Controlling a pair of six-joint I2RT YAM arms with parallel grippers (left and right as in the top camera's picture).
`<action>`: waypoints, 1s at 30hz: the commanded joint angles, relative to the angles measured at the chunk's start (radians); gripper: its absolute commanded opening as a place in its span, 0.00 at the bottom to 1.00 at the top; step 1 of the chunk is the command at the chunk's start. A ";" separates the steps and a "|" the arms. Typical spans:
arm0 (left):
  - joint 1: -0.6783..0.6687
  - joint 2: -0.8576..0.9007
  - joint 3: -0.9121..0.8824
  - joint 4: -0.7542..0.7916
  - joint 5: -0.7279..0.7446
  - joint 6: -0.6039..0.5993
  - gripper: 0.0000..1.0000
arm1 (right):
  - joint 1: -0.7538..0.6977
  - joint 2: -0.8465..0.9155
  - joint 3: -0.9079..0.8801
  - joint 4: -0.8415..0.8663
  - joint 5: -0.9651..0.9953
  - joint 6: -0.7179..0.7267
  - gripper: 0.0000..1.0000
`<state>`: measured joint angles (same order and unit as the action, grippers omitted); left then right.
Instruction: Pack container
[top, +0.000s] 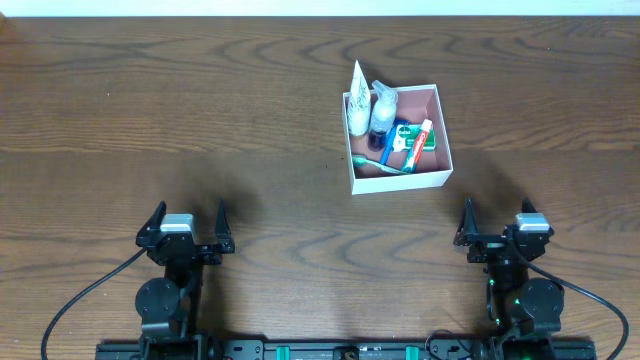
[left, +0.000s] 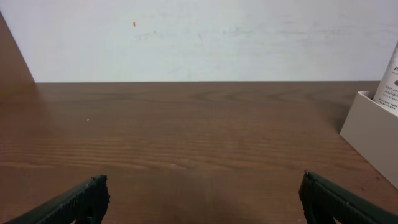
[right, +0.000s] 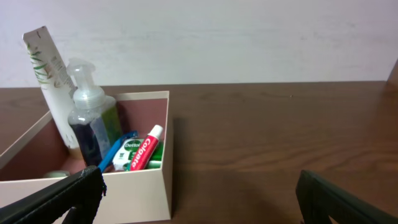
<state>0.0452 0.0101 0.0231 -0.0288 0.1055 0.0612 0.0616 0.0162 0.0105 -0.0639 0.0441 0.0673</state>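
Right of centre, white pink-lined container (top: 399, 181).

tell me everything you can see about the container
The container is a square, shallow, lidless box, apparently cardboard, with white walls and a dusty-pink inside. It sits flat on the wooden table, right of centre. A white tube and clear bottle lean at its left wall; a blue toothbrush and toothpaste lie inside.

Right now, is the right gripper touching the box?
Apart. The overhead view shows bare table between the open right gripper and the box.
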 joint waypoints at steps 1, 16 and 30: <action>0.006 -0.006 -0.019 -0.030 0.018 0.017 0.98 | -0.007 -0.011 -0.005 0.000 -0.013 -0.075 0.99; 0.006 -0.006 -0.019 -0.030 0.018 0.016 0.98 | -0.003 -0.011 -0.005 -0.010 -0.050 -0.195 0.99; 0.006 -0.006 -0.019 -0.030 0.018 0.016 0.98 | -0.003 -0.011 -0.005 -0.010 -0.060 -0.165 0.99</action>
<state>0.0452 0.0101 0.0227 -0.0288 0.1055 0.0612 0.0616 0.0162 0.0101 -0.0708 -0.0048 -0.1135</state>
